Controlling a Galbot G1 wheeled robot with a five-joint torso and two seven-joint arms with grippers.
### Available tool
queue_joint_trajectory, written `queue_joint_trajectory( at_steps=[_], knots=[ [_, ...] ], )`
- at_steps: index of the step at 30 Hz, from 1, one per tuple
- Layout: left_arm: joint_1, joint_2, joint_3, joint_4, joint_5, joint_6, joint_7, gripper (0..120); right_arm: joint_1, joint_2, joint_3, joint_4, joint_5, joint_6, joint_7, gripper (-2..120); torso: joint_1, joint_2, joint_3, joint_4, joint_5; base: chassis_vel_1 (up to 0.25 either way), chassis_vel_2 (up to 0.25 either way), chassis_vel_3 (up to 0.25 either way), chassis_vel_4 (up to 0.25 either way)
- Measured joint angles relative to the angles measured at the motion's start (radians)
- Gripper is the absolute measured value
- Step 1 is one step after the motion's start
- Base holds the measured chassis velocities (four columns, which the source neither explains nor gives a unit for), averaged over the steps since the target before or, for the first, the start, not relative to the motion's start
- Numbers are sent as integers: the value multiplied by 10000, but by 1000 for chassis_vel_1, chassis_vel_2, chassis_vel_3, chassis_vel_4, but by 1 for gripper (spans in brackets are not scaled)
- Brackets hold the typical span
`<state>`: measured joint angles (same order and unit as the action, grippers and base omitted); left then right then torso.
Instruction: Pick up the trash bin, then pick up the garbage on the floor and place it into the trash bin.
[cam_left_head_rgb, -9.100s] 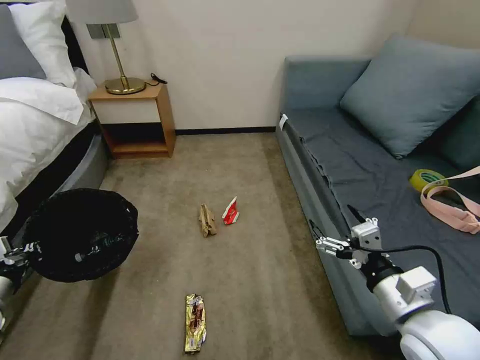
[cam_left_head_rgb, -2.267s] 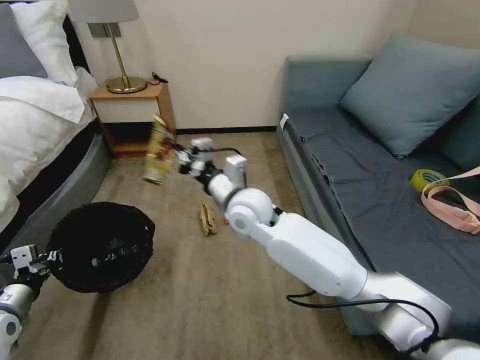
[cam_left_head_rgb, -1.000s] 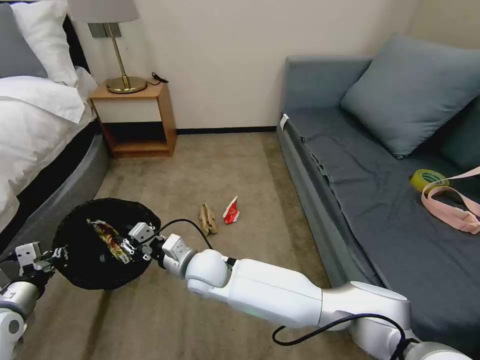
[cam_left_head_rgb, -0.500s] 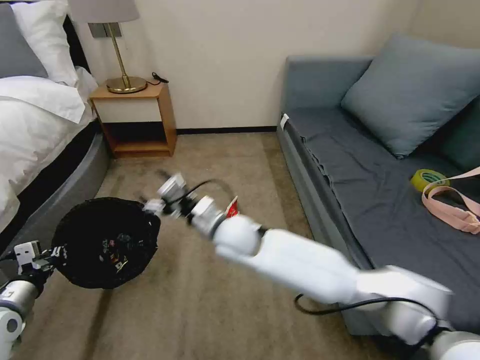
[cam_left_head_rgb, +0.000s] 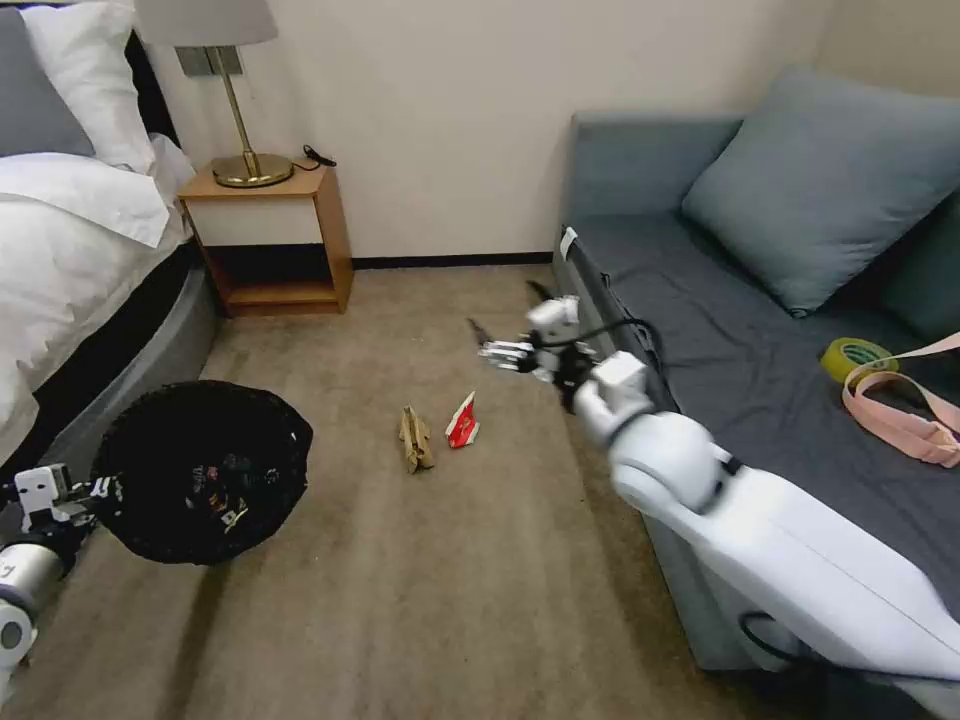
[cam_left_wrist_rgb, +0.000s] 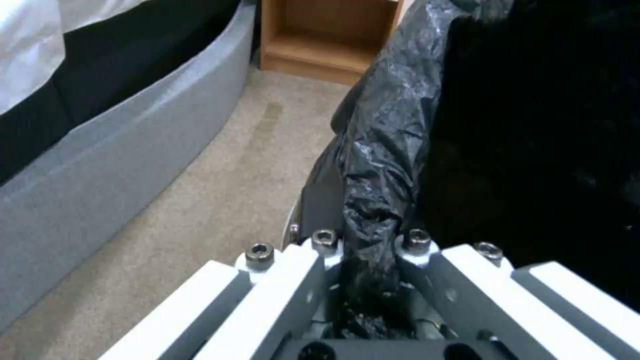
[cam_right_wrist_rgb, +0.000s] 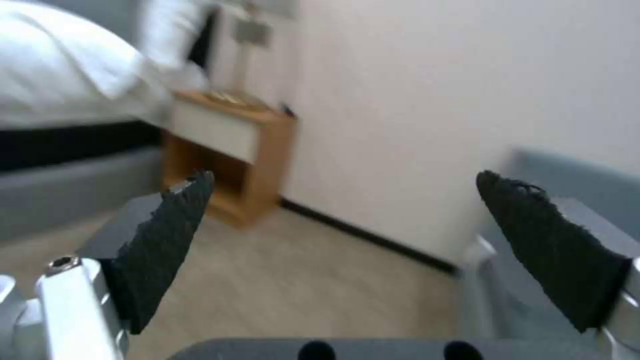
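Black rubber pads (cam_right_wrist_rgb: 167, 240) on the right gripper (cam_left_head_rgb: 505, 335) are spread wide, holding nothing, raised above the carpet (cam_left_head_rgb: 450, 600) just beside the sofa (cam_left_head_rgb: 640, 170) edge. Brown paper (cam_left_head_rgb: 414, 440) and red-white packet (cam_left_head_rgb: 462, 422) lie below and to its left, side by side, both long axes running roughly away from the robot. Right arm nearer. Left gripper (cam_left_wrist_rgb: 370, 250) fingers pinch the black liner at the trash bin (cam_left_head_rgb: 200, 470) rim, bin held low by the bed (cam_left_head_rgb: 70, 250). Open carpet all round the litter; sofa front crowds the right.
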<state>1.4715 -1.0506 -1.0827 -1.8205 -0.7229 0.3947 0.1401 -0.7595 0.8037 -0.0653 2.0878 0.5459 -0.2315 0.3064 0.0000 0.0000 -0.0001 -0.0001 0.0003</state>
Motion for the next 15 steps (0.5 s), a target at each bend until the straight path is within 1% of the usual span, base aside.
queue_joint_trajectory(
  at_steps=[1, 2, 3, 5, 6, 8, 10, 11, 12, 13, 14, 15],
  knots=[
    [8, 0, 0, -8, 3, 0, -8, 1, -613, -76, 543, 237, -183, -236, 84, 100, 0, 0, 0, -2, 1, 0, 0, 0, 0],
    [8, 0, 0, -8, 3, 0, -8, 1, -613, -76, 543, 237, -183, -236, 84, 100, 0, 0, 0, -2, 1, 0, 0, 0, 0],
    [12, -8, -1, -8, 16, 1, -10, 1, -1037, -102, 895, 417, -309, -408, 183, 100, 0, 0, 0, -2, 1, 0, 0, 0, 0],
    [15, -42, 37, 54, 85, -26, -8, 1, -2160, -79, 1952, 929, -568, -832, 375, 100, 0, 0, 0, 0, 0, 0, 0, 0, 0],
    [15, -42, 37, 54, 85, -26, -8, 1, -2160, -79, 1952, 929, -568, -832, 375, 100, 0, 0, 0, 0, 0, 0, 0, 0, 0],
    [-4, -67, 121, 146, 231, -87, 5, 1, -3361, 54, 3102, 1402, -853, -1097, 389, 100, 0, 0, 0, 4, -2, 0, 0, 0, 0],
    [-23, -87, 176, 161, 303, -102, 7, 1, -4298, 235, 3871, 1718, -1023, -1187, 377, 100, 0, 0, 0, 3, -3, 0, 0, 0, 0],
    [-27, -89, 187, 159, 314, -102, 6, 1, -4593, 314, 4093, 1812, -1064, -1214, 377, 100, 0, 0, -1, 2, -4, 0, 0, 0, 0],
    [-27, -89, 187, 159, 314, -102, 6, 1, -4593, 314, 4093, 1812, -1064, -1214, 377, 100, 0, 0, -1, 2, -4, 0, 0, 0, 0],
    [-35, -90, 232, 109, 329, -101, 10, 1, -5592, 598, 4810, 2110, -1208, -1278, 316, 100, 0, 0, -1, 0, -1, 0, 0, 0, 0],
    [-59, -76, 261, 98, 332, -99, 15, 1, -6264, 798, 5338, 2318, -1428, -1293, 161, 100, 0, 0, -1, -1, -1, 0, 0, 0, 0],
    [-79, -67, 273, 99, 334, -99, 15, 1, -6496, 876, 5530, 2392, -1508, -1280, 87, 100, 0, 0, -1, -1, -2, 0, 0, 0, 0]
  ],
)
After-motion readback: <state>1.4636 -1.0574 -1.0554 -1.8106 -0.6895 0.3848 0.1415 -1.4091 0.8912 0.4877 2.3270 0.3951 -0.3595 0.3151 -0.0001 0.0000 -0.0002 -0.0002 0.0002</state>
